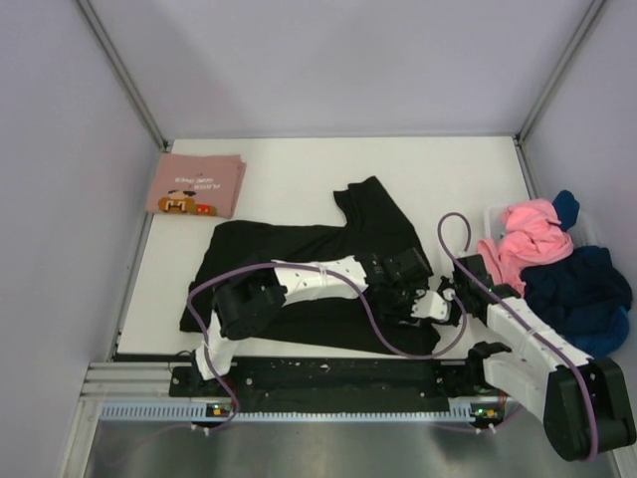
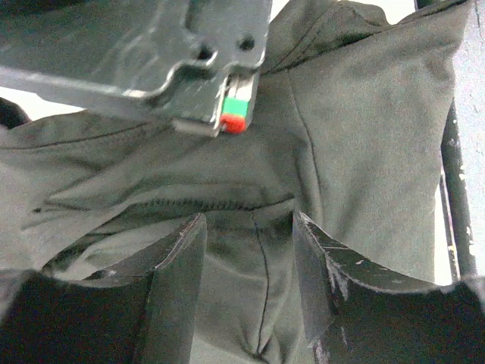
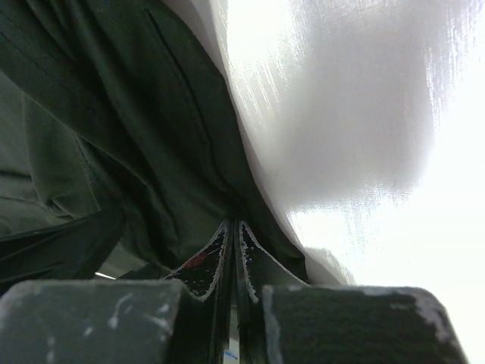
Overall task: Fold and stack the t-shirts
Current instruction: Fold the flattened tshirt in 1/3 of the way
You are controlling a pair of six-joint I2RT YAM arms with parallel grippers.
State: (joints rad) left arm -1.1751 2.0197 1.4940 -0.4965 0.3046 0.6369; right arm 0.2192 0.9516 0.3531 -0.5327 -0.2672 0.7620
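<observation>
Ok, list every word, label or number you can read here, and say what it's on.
Folded pink t-shirt: short lines of dark lettering above its print, too small and blurred to read.
Black t-shirt: no lettering shows.
Nothing else carries readable text.

White counter, bright glare on it in the right wrist view. Pale lavender back wall and left wall, aluminium posts in the corners. Metal rail along near edge.
</observation>
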